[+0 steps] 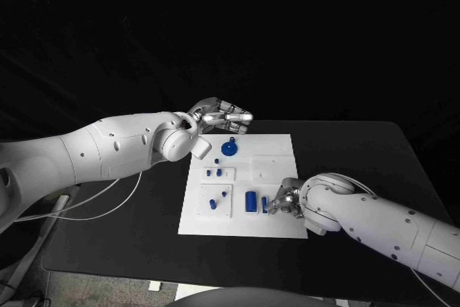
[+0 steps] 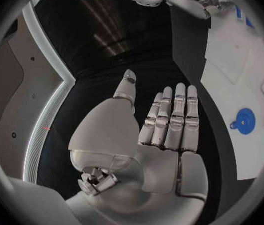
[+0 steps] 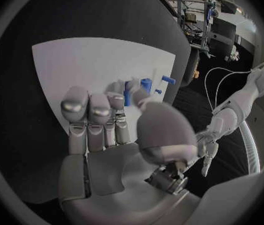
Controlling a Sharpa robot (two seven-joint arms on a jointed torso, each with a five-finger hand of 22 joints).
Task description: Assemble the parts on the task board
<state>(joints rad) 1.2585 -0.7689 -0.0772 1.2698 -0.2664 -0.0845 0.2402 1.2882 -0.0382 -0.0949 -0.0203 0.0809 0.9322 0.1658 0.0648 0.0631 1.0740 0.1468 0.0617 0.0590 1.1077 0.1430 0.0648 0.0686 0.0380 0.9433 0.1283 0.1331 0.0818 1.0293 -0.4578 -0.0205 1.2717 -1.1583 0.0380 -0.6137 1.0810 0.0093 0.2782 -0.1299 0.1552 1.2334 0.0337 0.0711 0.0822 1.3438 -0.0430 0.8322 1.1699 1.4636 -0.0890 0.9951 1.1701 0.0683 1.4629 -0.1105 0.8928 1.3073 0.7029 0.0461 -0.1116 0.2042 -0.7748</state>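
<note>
The white task board lies mid-table with blue parts on it. A round blue disc sits near its far left, also visible in the left wrist view as the disc. Small blue pegs stand in the middle, and a thick blue cylinder is near the front. My right hand rests low on the board's near right side, its fingertips just right of a slim blue part beside that cylinder. My left hand hovers above the board's far left corner, its fingers straight, holding nothing.
The board lies on a black table with bare surface to its left and right. A white cable trails over the table's left side. Two more small blue pegs stand on a raised white block at the board's near left.
</note>
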